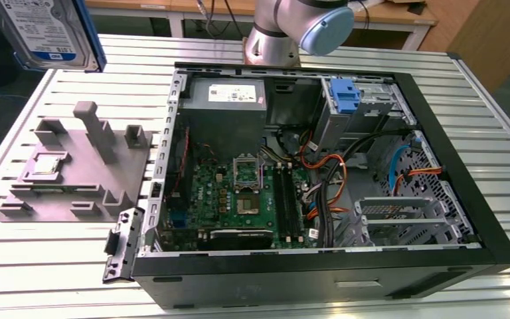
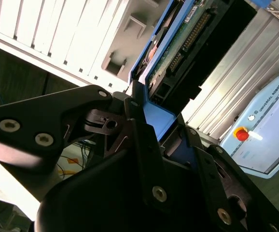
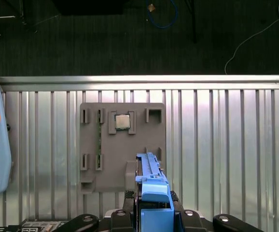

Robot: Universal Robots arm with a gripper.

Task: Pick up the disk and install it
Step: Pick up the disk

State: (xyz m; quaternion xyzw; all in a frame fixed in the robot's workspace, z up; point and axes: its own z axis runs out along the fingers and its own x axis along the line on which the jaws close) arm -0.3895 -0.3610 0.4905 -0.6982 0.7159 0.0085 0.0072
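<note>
Gripper is clamped on the disk by its blue rails; the drive hangs high at the exterior view's far left, over the gray fixture. The open computer case sits to the right.

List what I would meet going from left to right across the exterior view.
Grey plastic fixture block → green circuit board → silver perforated metal cage. The silver rectangular disk with the blue-and-white label shares the block's span, so I leave it out.
</note>
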